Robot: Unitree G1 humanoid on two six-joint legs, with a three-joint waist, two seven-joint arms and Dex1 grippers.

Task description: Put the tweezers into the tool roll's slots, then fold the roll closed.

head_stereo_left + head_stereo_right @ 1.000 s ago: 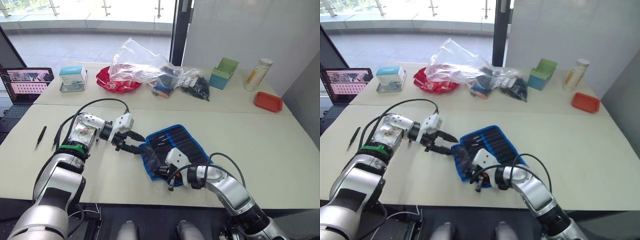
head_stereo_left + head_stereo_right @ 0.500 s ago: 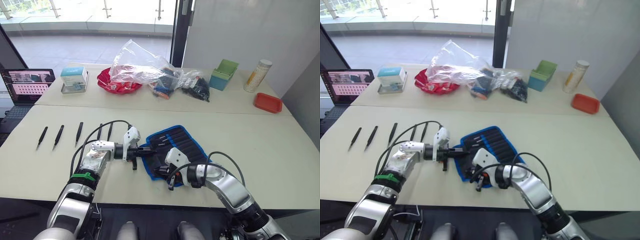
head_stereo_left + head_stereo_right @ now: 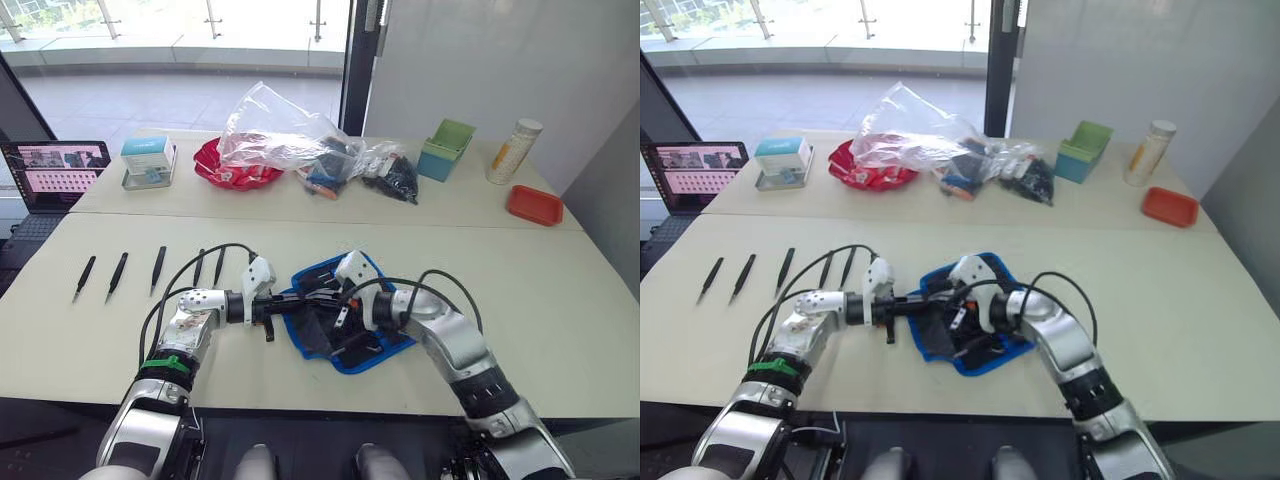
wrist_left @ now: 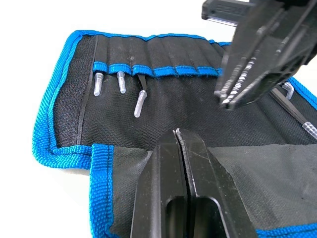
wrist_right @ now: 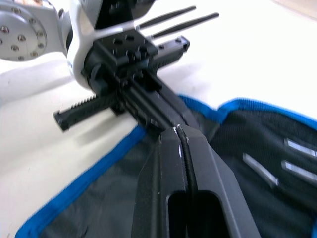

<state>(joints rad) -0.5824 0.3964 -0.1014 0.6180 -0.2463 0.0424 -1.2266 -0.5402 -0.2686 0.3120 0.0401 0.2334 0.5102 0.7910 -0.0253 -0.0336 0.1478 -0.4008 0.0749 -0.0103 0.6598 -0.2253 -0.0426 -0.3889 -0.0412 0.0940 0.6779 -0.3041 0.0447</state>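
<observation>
Several slim black tweezers (image 3: 118, 275) lie in a row on the table, left of my left arm. The tool roll (image 3: 385, 345), black with blue binding, lies open in front of me. Its slots (image 4: 163, 72) hold several clear-capped tips. My left gripper (image 4: 179, 134) is shut and lies over the roll's loose flap (image 4: 257, 183) by its left edge. No fabric shows between the fingers. My right gripper (image 5: 179, 130) is shut too. It hovers just above the roll's inner face, with its tip close to the left gripper (image 5: 148, 106).
On the far table stand a laptop (image 3: 55, 170), a small box (image 3: 148, 158), a red bowl (image 3: 235, 168), clear plastic bags (image 3: 285, 125), a green bin (image 3: 448, 147), a bottle (image 3: 516, 148) and a red tray (image 3: 535, 203).
My left gripper came down a little at the roll's left edge and shut. My right gripper moved from the roll's near edge up over its middle. The roll shifted slightly.
</observation>
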